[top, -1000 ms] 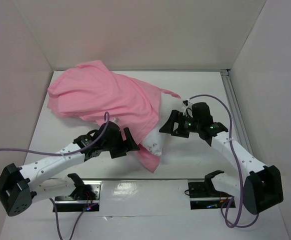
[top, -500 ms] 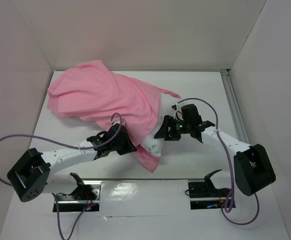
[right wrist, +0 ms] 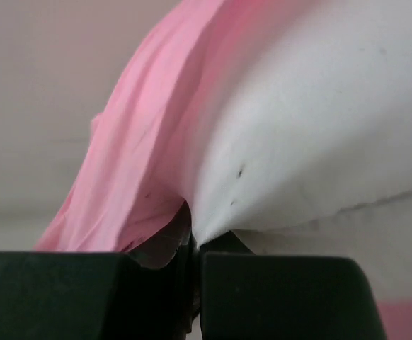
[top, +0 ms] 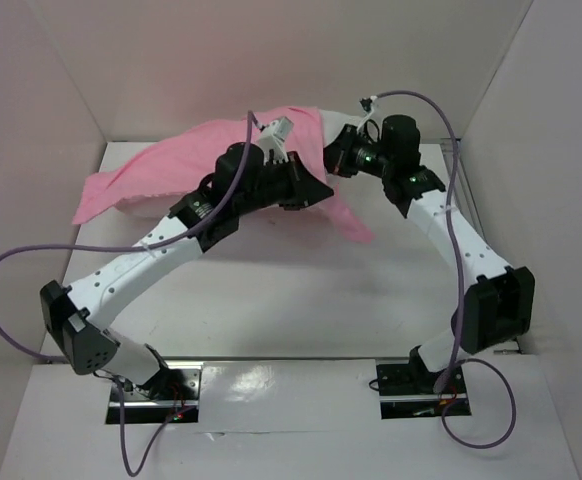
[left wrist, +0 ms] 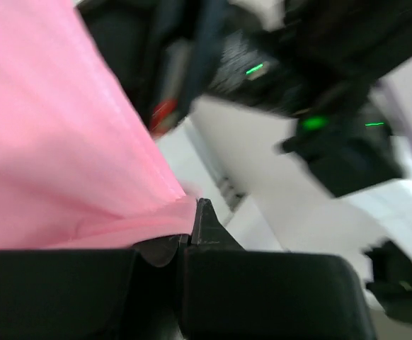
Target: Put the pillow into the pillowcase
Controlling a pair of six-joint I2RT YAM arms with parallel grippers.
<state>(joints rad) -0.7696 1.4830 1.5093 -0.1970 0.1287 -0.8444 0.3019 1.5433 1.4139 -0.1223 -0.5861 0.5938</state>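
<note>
The pink pillowcase [top: 171, 175] hangs stretched across the back of the table, lifted at its right end. My left gripper [top: 314, 190] is shut on a fold of that pink cloth [left wrist: 50, 142], which tapers into the closed jaws [left wrist: 192, 216]. My right gripper [top: 331, 160] sits just behind it, close to the back wall. It is shut on a corner of the white pillow [right wrist: 319, 127], which narrows into the pinch [right wrist: 194, 237]. The pillowcase [right wrist: 142, 163] edge runs down beside that pinch. In the top view pink cloth hides most of the pillow.
White walls box in the table on three sides, and the back wall is near both grippers. A metal rail [top: 458, 190] runs along the right side. Two gripper stands [top: 156, 375] [top: 416, 380] sit at the near edge. Purple cables loop off both arms.
Both grippers shut on the bundle near the table's middle, then rose and swung toward the back wall, carrying the pillowcase and pillow up with them.
</note>
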